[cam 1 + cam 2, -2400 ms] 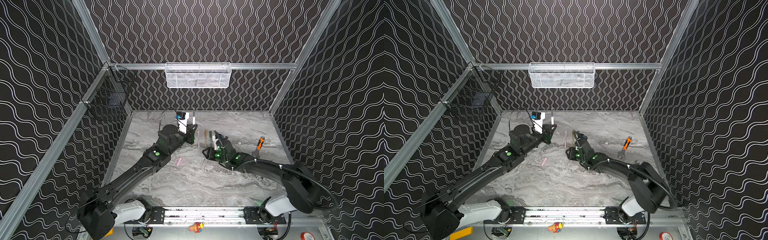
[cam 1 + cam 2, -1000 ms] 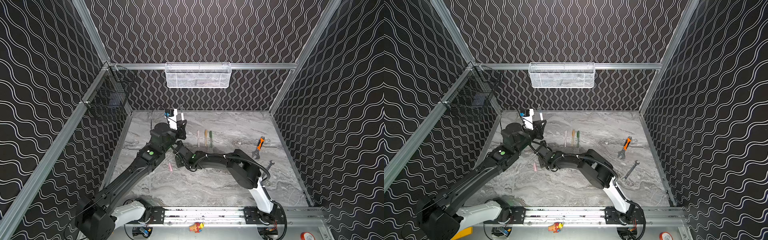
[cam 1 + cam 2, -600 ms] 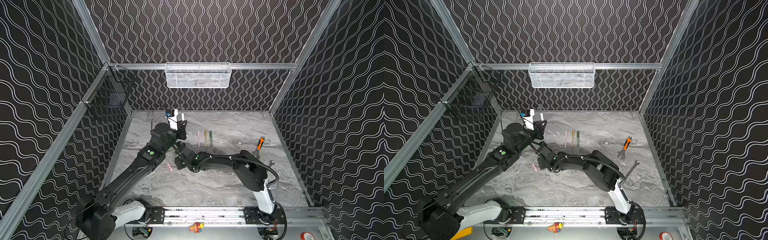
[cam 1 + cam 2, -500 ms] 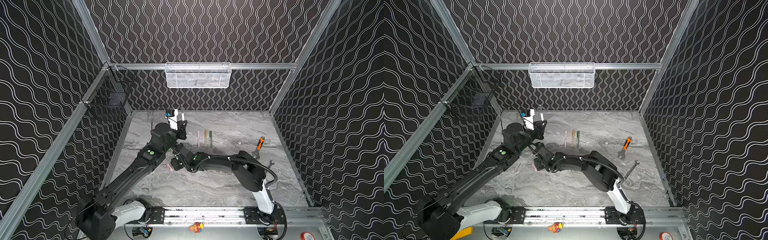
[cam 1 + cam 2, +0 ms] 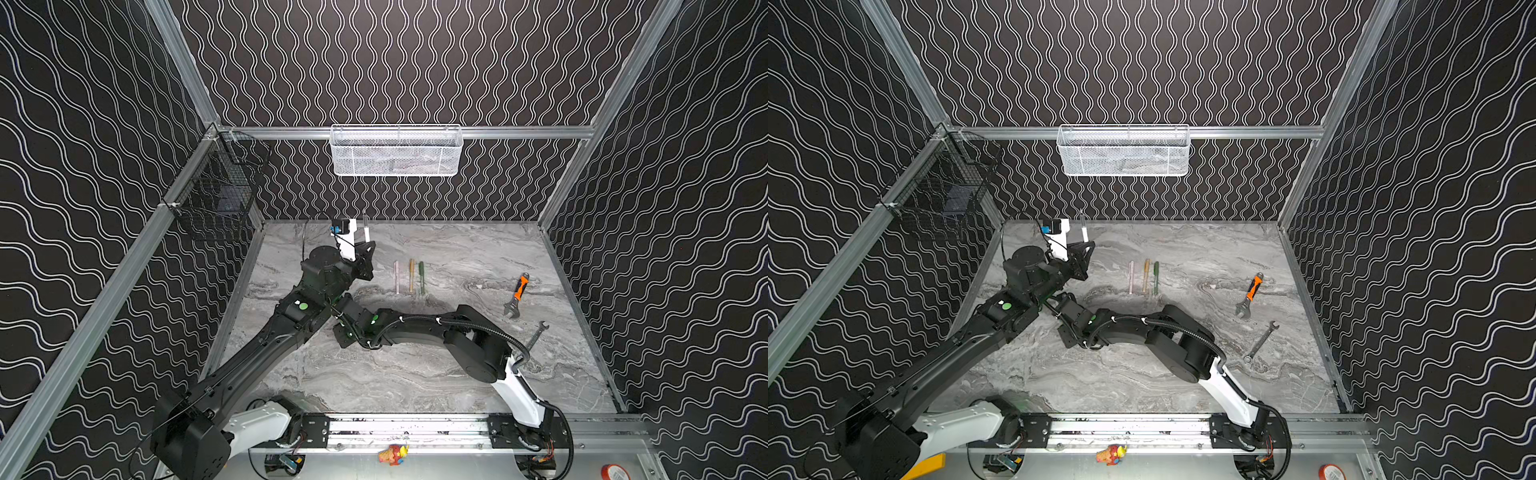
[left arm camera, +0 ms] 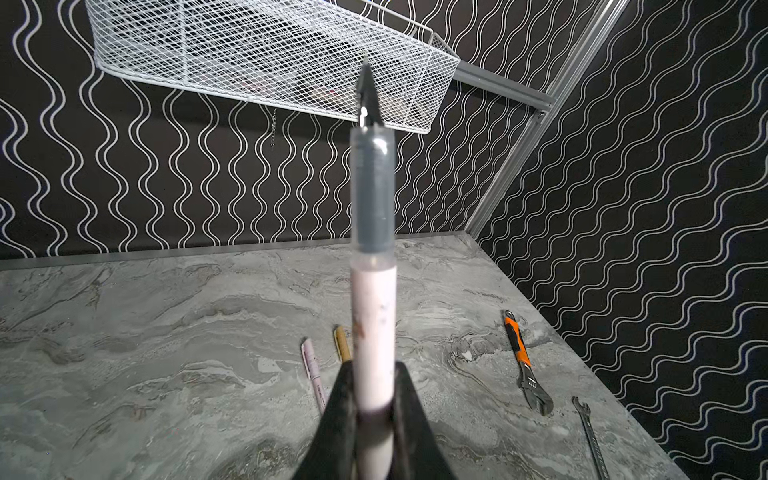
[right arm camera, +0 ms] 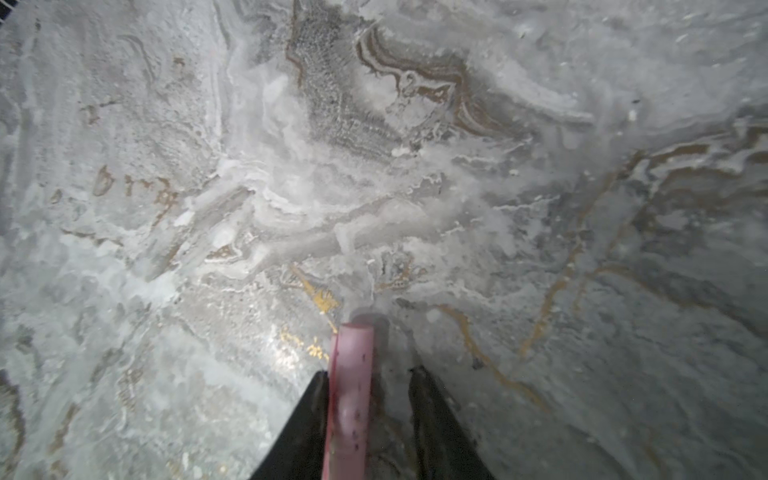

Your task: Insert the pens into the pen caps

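Clamping left gripper (image 6: 372,374): clenched on pale pink pen (image 6: 372,316), held upright, bare dark tip up.
Right gripper (image 7: 368,372): jaws parted around pink cap (image 7: 351,374); one finger touching it, the other apart, low over the table.
Table (image 5: 415,374): grey marble; three pens (image 5: 411,275) lie side by side.
Room: black wavy walls (image 5: 415,62), white mesh basket (image 5: 397,149).

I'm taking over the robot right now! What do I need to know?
Left gripper: shut on pink pen, held upright, tip up, uncapped.
Right gripper: down at the table, open around pink cap, which sits off-centre, not clamped yet.
Second pink pen, gold pen, green pen: side by side mid-table, apparently capped.
Left to do: grip the cap, push it onto the held pen.
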Controlling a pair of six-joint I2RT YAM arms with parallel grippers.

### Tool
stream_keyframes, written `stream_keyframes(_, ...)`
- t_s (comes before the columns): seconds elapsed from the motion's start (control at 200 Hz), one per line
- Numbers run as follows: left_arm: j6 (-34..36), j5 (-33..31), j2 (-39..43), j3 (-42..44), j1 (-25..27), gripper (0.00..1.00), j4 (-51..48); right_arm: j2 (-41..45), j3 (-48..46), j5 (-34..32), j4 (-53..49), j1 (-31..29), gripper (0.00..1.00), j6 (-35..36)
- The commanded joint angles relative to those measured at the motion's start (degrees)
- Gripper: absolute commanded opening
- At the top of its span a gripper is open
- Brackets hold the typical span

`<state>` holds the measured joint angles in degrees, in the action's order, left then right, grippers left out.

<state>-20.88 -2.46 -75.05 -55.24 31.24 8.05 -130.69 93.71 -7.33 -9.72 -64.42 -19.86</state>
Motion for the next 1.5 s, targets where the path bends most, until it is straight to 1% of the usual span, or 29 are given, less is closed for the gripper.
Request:
stream_keyframes(0.0,-0.39,0.56,0.02,0.13,-0.14,0.00,2.57,-0.95,0.95,-2.95,-3.96,-0.48,0.31,1.53)
stream_keyframes(0.23,-0.56,0.72,-0.12,0.26,-0.14,0.00,2.67,0.07,-0.14,-3.89,-4.56,-0.98,0.25,1.85)
stream_keyframes(0.37,-0.55,0.72,-0.19,0.18,-0.21,0.00,2.66,1.40,-2.40,-5.31,-3.48,-1.06,0.20,1.25)
stream_keyframes(0.501,-0.57,0.72,-0.32,0.30,-0.21,0.00,2.76,3.07,-4.71,-6.66,-2.82,-1.05,0.18,0.20)
stream_keyframes(0.686,-0.65,0.87,-0.32,0.40,-0.18,0.00,2.93,7.18,-10.34,-8.90,-0.73,-0.97,0.18,-1.44)
stream_keyframes(0.821,-0.86,1.39,-0.44,0.40,-0.13,0.00,3.11,11.12,-17.16,-10.81,0.37,-0.26,0.17,-3.19)
stream_keyframes(1.021,-1.00,1.88,-0.80,0.40,-0.06,0.00,3.24,21.35,-31.64,-11.74,3.08,3.11,0.17,-7.33)
stream_keyframes(1.121,-1.10,2.28,-1.25,0.32,-0.13,0.00,3.28,27.71,-39.67,-11.61,3.66,6.26,0.17,-9.17)
stream_keyframes(1.231,-1.31,3.33,-1.95,0.22,0.27,0.00,3.56,33.56,-46.52,-10.32,4.47,10.68,0.18,-10.07)
stream_keyframes(1.376,-1.19,4.13,-3.13,-0.04,1.40,0.00,3.55,37.79,-50.56,-7.86,3.95,15.43,0.19,-8.68)
stream_keyframes(1.497,-0.59,3.81,-3.57,-0.22,2.66,0.00,3.21,39.47,-50.67,-5.77,2.59,16.69,0.25,-6.88)
